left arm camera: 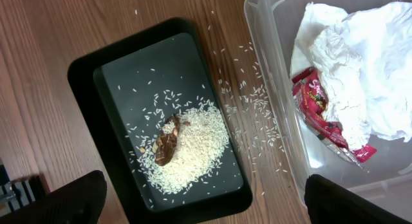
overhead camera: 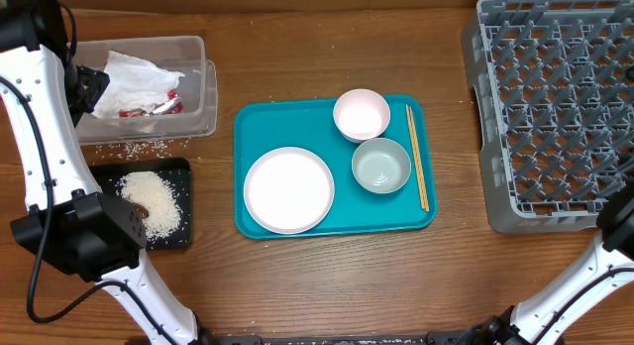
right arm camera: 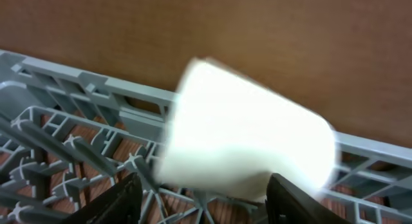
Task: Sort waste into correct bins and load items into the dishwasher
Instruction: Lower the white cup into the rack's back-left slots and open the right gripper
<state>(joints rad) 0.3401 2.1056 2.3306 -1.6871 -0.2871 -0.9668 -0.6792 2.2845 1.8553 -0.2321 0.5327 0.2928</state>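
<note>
Left pincer: fully open, the two fingers far apart with nothing between them. It hangs over the left end of the bench, above the black tray and the edge of the clear tub.
Right pincer: the fingers stand apart. The small white cup is just in front of them and blurred. A gap shows between the cup and the left finger, so it is not clamped; if the other finger touches it, I cannot tell.
Cup: tilted, over the rim of the dish rack, at the side near the wall.
Dish rack: grey lattice at the right end of the bench. No dishes show in it in the overhead view.
Clear tub: at the far left. Inside are the crumpled white napkin and the red sauce packet, the packet partly under the napkin.
Black tray: just in front of the tub. It carries a heap of white rice with the brown food scrap at the heap's edge.
Loose grains: scattered on the bench between tub and black tray.
Teal tray: in the middle of the bench, well apart from the rack.
On the teal tray: the round white plate at front left, the white bowl at the back, the grey dish just in front of the bowl, and the chopsticks lying together along the right edge.
</note>
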